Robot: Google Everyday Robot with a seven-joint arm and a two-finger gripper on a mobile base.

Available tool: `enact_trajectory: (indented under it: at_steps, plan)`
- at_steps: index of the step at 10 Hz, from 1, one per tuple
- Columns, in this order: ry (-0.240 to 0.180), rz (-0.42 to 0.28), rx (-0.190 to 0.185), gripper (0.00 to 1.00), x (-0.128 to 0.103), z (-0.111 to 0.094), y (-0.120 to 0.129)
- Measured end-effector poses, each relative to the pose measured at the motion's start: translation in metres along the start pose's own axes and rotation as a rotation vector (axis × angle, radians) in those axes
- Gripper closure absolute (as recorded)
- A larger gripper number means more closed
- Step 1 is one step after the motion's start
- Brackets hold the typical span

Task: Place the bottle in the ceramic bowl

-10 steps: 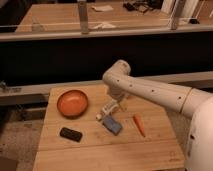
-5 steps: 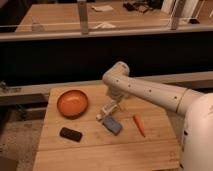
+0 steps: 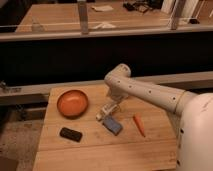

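The ceramic bowl [image 3: 72, 103], orange inside with a darker rim, sits empty on the left part of the wooden table [image 3: 100, 150]. To its right, my gripper [image 3: 107, 112] hangs low over the table, open, at the end of the white arm [image 3: 145, 91]. A slim whitish shape right under the fingers, touching the blue block's upper left corner, looks like the bottle [image 3: 101, 116]. It lies on the table and the gripper covers at most its upper end. I see no grip on it.
A blue rectangular block [image 3: 113, 125] lies just below and right of the gripper. An orange carrot-like piece [image 3: 139, 125] lies further right. A black flat object [image 3: 70, 134] rests near the front left. A dark rail runs behind the table.
The gripper has sunk slightly toward the table by the bottle. The bowl, block and other items have not moved.
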Motion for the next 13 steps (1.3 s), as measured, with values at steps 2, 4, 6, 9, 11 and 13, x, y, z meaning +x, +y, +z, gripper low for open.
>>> enact_trajectory:
  at_steps: [2,4,6,9,11,13]
  plan:
    - [-0.010,0.003,0.000,0.20,0.003,0.007,0.000]
    - [-0.019,0.002,-0.002,0.20,0.005,0.012,0.001]
    - [-0.020,-0.014,-0.005,0.20,0.004,0.018,-0.001]
    - [-0.015,-0.044,-0.012,0.20,0.005,0.022,-0.001]
    - [-0.019,-0.053,-0.018,0.20,0.004,0.029,0.000]
    - [-0.016,-0.068,-0.024,0.20,0.002,0.033,-0.001]
